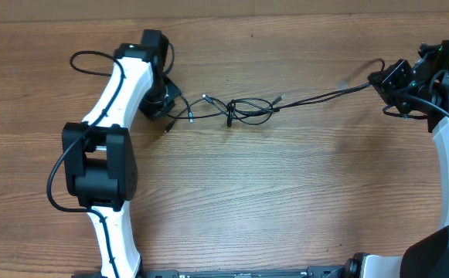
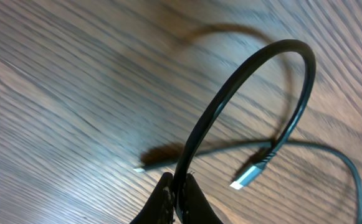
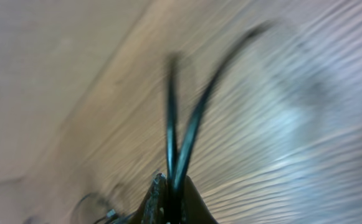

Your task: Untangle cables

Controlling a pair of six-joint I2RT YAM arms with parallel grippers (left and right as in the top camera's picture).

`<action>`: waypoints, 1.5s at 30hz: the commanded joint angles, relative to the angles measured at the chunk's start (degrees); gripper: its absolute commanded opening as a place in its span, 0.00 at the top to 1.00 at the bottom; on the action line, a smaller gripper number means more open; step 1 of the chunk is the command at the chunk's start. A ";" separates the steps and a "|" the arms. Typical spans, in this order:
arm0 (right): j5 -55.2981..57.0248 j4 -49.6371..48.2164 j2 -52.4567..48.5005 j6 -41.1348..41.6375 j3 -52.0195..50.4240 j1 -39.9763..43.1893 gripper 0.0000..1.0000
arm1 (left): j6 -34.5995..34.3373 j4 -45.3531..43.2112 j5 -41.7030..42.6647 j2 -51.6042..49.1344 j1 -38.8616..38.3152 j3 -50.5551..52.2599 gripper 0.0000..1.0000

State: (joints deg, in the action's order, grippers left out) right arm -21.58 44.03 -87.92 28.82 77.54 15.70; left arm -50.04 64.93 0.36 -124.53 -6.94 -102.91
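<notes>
On the table (image 1: 286, 193), overhead view: the cables (image 1: 236, 110) sit in a small knotted tangle near mid-table, toward the far edge. Short loose ends stick out on the tangle's left side. One strand leads on to the left gripper (image 1: 168, 99), which is just beside the tangle. Two strands leave the right side, fairly straight and close together, and end at the right gripper (image 1: 385, 79), well apart from the knot. Jaw gap of either gripper is not readable from up here.

Left wrist view: left gripper (image 2: 177, 198) fingers are pressed together on one of the cables, no gap visible. That strand arches up out of the pinch, curves over and comes back down to a silver-tipped plug (image 2: 248, 177) close above the wood. A thinner strand crosses behind it.

Right wrist view: blurred. Right gripper (image 3: 168, 202) fingers are closed tight on two strands, which fan out in a narrow V away from the pinch, above the wood.
</notes>
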 commanded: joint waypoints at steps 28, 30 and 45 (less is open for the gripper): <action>-1.03 7.72 -1.49 -27.96 -0.35 -28.39 0.22 | 17.49 -3.34 20.06 -0.39 3.82 -1.97 0.00; -1.03 7.74 -3.52 -30.86 -0.35 -31.21 0.21 | 17.51 -1.55 20.00 -0.28 4.15 -3.30 0.00; -19.50 8.81 -17.40 -49.42 -0.35 -39.08 0.33 | 17.94 13.90 11.85 -0.17 5.05 -13.35 0.00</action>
State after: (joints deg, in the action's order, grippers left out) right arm -33.47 52.66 -103.53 -14.11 77.49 -23.44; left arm -32.99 78.17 14.70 -124.53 -2.09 -115.07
